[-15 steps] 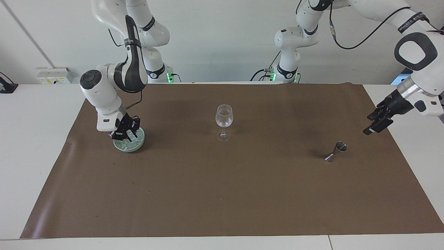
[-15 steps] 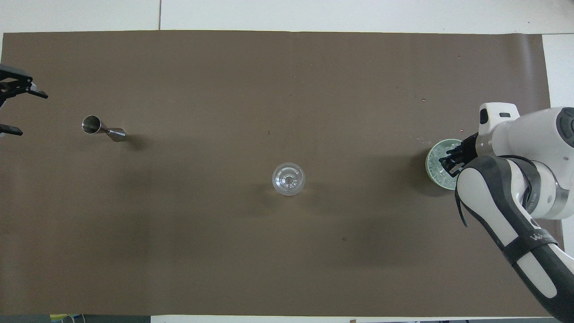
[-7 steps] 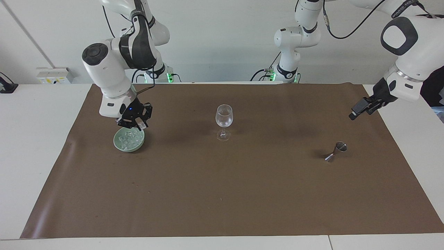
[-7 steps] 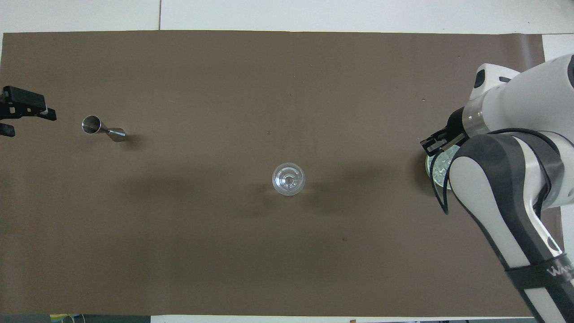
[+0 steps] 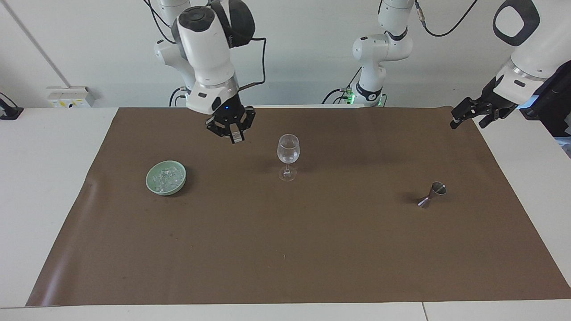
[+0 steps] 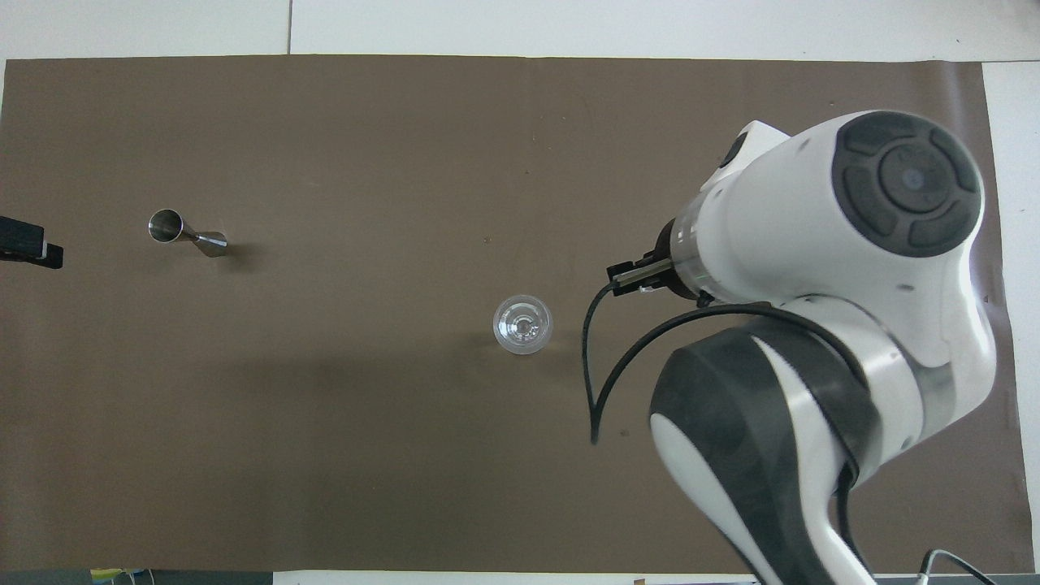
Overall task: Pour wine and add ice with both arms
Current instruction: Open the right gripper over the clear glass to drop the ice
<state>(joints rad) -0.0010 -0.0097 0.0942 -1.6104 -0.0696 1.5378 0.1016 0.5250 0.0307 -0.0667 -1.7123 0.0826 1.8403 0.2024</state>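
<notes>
Facing view: right gripper (image 5: 233,135), shut, perhaps pinching an ice cube, hangs beside the glass (image 5: 288,154). Ice (image 5: 165,178) fills the bowl (image 5: 152,185) toward the right arm's end. Left gripper (image 5: 466,117) gapes empty.

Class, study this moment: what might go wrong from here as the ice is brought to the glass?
1. The right gripper, shut and raised beside the wine glass, may knock the tall, narrow-footed glass over.
2. Whether it grips an ice cube cannot be seen; any cube could slip out over the brown mat.
</notes>
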